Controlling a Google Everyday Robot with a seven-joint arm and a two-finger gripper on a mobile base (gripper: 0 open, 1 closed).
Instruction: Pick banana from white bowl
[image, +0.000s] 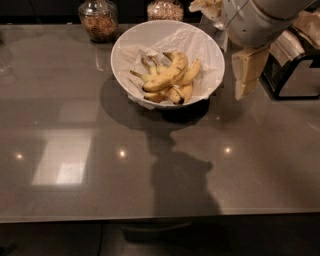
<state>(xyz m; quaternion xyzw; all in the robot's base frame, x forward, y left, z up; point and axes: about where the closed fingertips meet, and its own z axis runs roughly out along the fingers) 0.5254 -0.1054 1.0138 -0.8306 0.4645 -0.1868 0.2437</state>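
Gripper (245, 86) hangs from the white arm (252, 20) at the upper right of the view. It is cream-coloured and points down above the table (260, 150). It is released.

Just to its left stands the bowl (130, 45), whose right rim is close beside the gripper but apart from it. The gripper is outside the bowl. Crumpled paper (195, 40) lines the bowl. On the paper, left of the gripper and about level with it, lies the banana (167, 75). It is the longest of the bunch, curved, and runs from a dark end at lower left up to the right. It rests on top of the shorter bananas (192, 72), which lie beneath and beside it on the side nearer the gripper.

To the gripper's right, near it, a dark rack (295, 75) stands on the table with something tan on it. Farther left, past the bowl, a glass jar (99, 20) with brown contents stands at the far edge. A second jar (165, 9) stands behind the bowl. Below the gripper and to its left, a dark shadow (182, 180) spreads across the glossy grey table, with small spots of light around it.
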